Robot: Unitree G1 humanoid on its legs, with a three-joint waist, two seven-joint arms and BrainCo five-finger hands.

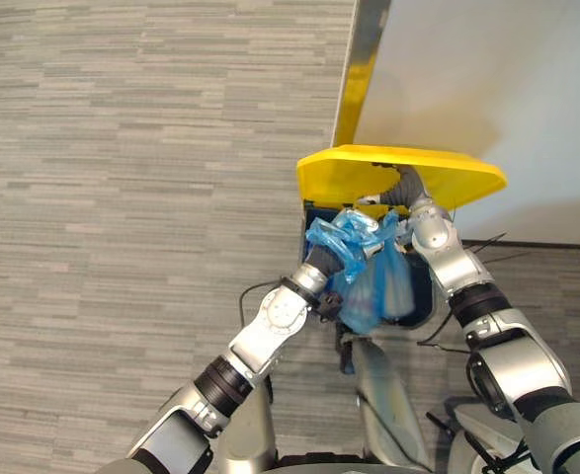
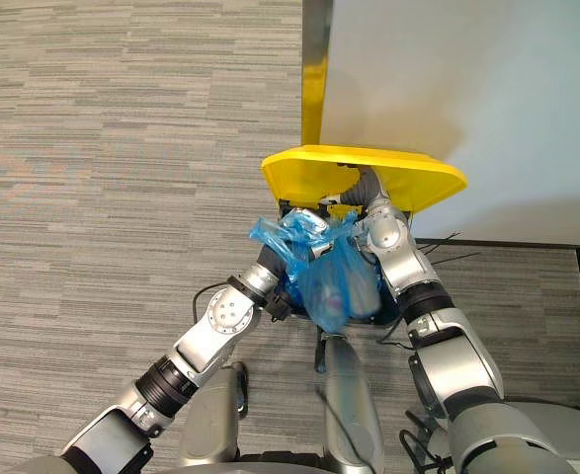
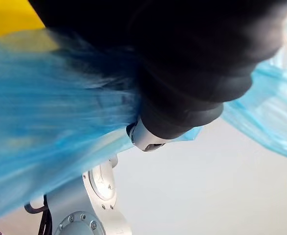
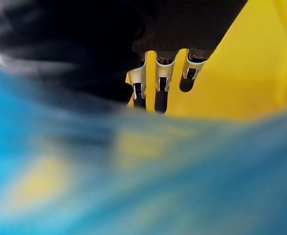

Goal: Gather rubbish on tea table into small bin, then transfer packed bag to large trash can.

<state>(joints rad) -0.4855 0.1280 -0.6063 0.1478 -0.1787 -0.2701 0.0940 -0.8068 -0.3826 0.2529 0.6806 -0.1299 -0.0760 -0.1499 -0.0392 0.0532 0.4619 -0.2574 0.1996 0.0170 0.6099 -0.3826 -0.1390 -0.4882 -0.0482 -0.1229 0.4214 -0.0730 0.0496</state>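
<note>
A large trash can with a dark body stands by the wall, its yellow lid tilted up. My right hand is under the lid, open, with straight fingers pressed against the yellow underside. My left hand is at the can's mouth, shut on the bunched top of a filled blue plastic bag. The bag hangs below the hand, in front of the can's opening, and its blue plastic spreads past the left wrist.
A white wall panel rises behind the can, with a metal edge strip at its left. Grey striped carpet covers the floor to the left. A dark baseboard runs along the wall's foot.
</note>
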